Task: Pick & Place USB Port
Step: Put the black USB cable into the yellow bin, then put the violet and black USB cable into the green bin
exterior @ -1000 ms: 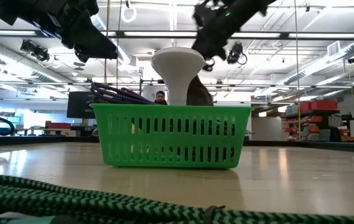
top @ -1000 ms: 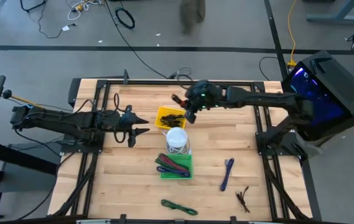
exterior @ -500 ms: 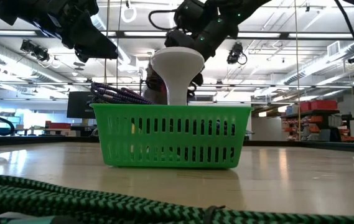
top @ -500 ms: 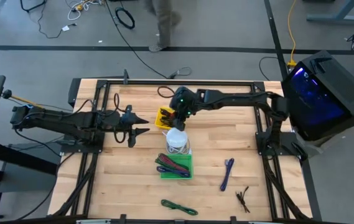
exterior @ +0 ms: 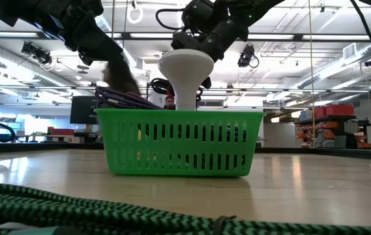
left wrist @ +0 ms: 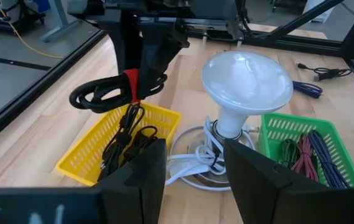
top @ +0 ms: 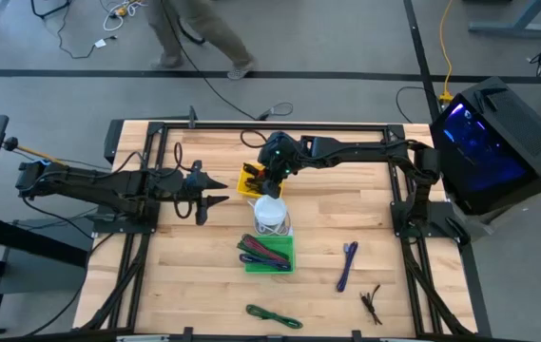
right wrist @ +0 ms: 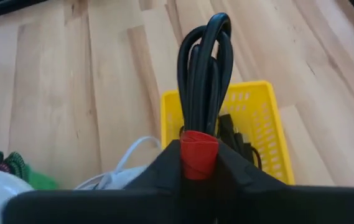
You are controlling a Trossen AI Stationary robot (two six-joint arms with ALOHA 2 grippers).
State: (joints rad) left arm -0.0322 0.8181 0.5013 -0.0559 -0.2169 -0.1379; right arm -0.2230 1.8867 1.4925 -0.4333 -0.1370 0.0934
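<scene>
USB port (left wrist: 117, 93): black coiled bundle, red band, pinched by right gripper (left wrist: 144, 59) above yellow basket (left wrist: 89, 155). Left gripper (top: 215, 191) spread, empty. Wooden table (top: 327, 218); grey floor (top: 346, 38) beyond.

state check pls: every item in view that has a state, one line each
USB cable bundle: coiled, red tie, held above the yellow basket.
Right tool: gripping the bundle at its red tie.
Left tool: open, empty, off to the basket's side.
Yellow basket: upright, dark cables inside.
Green basket: upright, straps inside.
White bulb: upright, base down on a white coiled cable.
</scene>
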